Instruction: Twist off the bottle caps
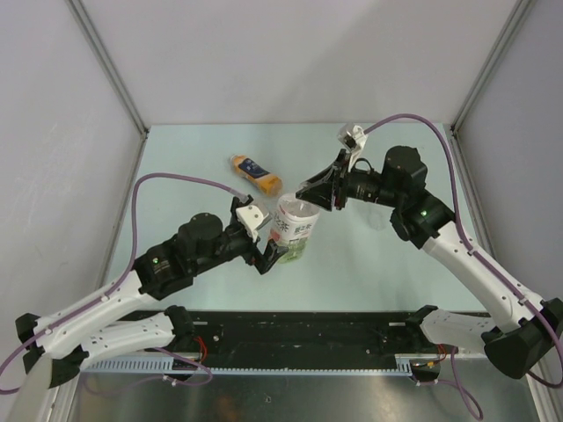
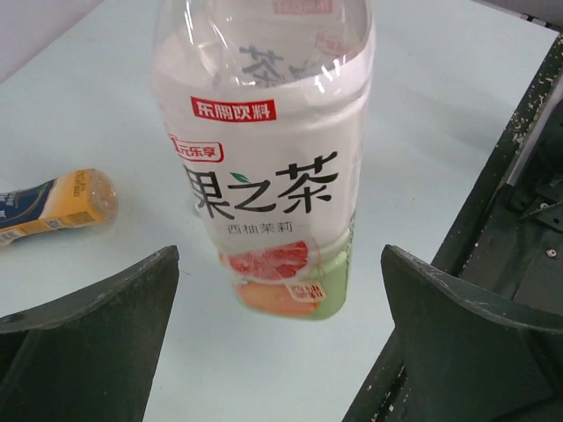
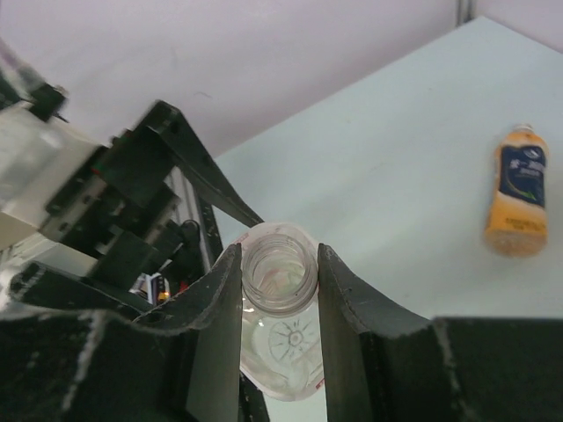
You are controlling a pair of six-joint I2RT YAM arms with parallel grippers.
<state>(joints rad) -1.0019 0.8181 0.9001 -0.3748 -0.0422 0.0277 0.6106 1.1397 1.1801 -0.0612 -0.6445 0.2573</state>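
- Clear plastic threads, bare and open: the mouth of the tea bottle [image 3: 280,280] has no cap on it, so I judge this one done.
- Bottle caps: I can't find any of them, not on the table [image 1: 378,255] and not in either wrist view.
- My right claw [image 3: 280,264] is narrow and clamped on that bottle's neck, one finger on each side just under the rim.
- My left claw [image 2: 279,264] stands wide, its fingers either side of the label's lower half and clear of it. It holds nothing.
- The bottle's base hangs free above the table.
- Orange bottle [image 1: 255,174] lies on its side further back, well apart. Its neck end is too small to tell if it has a cap.
- Risk: the neck grip is the only hold. If it slips, the bottle could swing or topple into my left fingers.
- Risk: reaching for the orange one, a round bottle on its side may roll from a glancing touch.
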